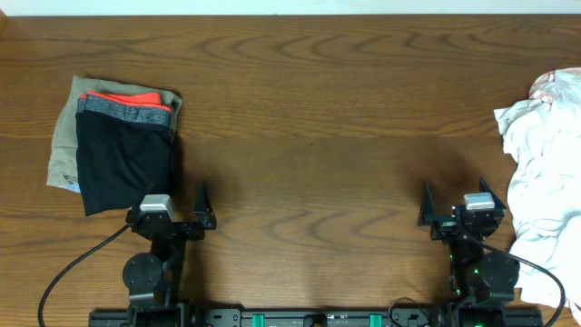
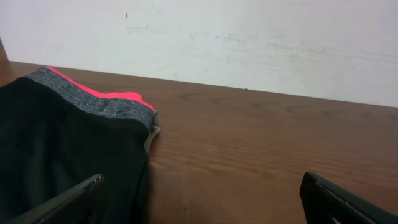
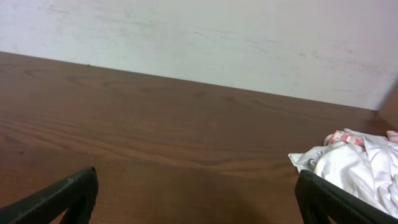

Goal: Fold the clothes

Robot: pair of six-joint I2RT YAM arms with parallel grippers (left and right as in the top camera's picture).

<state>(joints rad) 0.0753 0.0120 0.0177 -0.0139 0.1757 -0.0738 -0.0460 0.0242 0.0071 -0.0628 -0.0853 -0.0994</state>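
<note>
A crumpled heap of white clothes (image 1: 543, 186) lies at the table's right edge, with a white orange-striped piece (image 1: 554, 85) at its far end. The right wrist view catches the heap's far end (image 3: 354, 171) beside the right fingertip (image 3: 336, 202). My right gripper (image 1: 457, 200) stands open just left of the heap, with bare wood between its fingers. At the front left my left gripper (image 1: 172, 204) is open too, empty, its left finger (image 2: 68, 202) over the edge of a black garment (image 2: 68, 143).
A folded stack (image 1: 118, 145) sits at the left: a beige piece at the bottom, then orange and grey-banded layers, with the black garment on top. The wooden table (image 1: 309, 136) runs between the two piles. A white wall (image 3: 199, 37) rises behind the far edge.
</note>
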